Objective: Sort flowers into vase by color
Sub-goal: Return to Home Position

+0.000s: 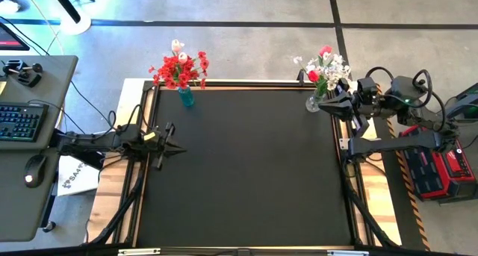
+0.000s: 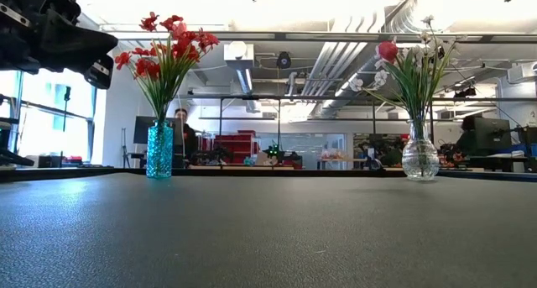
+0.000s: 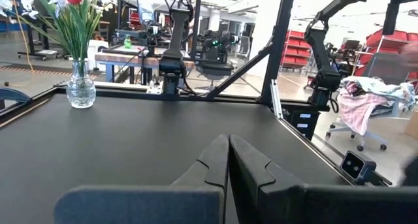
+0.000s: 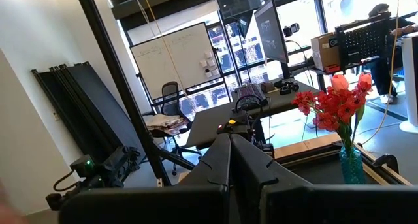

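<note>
Both bunches are sitting in vases. In the upper left of the overhead shot, at the far edge of the black table mat (image 1: 246,174), there's a blue textured vase (image 1: 186,98) stuffed with red blooms (image 1: 179,68), with a couple of pink-white tulips (image 1: 178,45) poking out on top. Over at the upper right edge of the mat is a clear round glass vase (image 1: 314,103) holding sprays of small white blossoms (image 1: 336,65) and one red rose (image 2: 387,50) — from table level the rose sits at the top left of that bunch. Both vases stand upright, well apart from each other.

The left gripper (image 1: 173,144) hangs over the mid-left edge of the mat, pointing across the table. Its own camera shows the two dark fingers pressed together with nothing between them. The right gripper (image 1: 328,104) is just beside the clear vase at the upper right, and its fingers are closed up the same way — holding nothing.

In the table-level shot, a person (image 2: 180,124) shows far back in the room, just right of the blue vase.
</note>
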Motion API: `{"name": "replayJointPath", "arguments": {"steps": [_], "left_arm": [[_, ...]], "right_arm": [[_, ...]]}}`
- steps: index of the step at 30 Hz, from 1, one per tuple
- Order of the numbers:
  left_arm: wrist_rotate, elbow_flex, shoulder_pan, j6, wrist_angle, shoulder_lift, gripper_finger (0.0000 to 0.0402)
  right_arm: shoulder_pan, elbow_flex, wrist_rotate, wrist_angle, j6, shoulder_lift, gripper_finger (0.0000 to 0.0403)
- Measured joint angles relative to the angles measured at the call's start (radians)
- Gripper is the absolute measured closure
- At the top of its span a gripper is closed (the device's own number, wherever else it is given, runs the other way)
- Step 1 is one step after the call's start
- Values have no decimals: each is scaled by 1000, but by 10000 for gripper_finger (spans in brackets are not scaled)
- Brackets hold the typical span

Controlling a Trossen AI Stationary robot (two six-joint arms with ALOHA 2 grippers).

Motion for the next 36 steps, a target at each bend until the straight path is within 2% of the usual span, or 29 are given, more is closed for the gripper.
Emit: {"name": "replayJointPath", "arguments": {"steps": [18, 23, 29, 34, 36], "left_arm": [[-1, 0, 0, 0, 0, 0, 401], [-1, 0, 0, 0, 0, 0, 401], [-1, 0, 0, 0, 0, 0, 401], [-1, 0, 0, 0, 0, 0, 401], [-1, 0, 0, 0, 0, 0, 401]], "right_arm": [[0, 0, 1, 7, -3, 6, 402], [0, 0, 72, -15, 22, 7, 402], [0, 0, 50, -100, -135, -27, 402], [0, 0, 49, -147, -295, -105, 402], [0, -8, 110, -168, -290, -143, 402]]}}
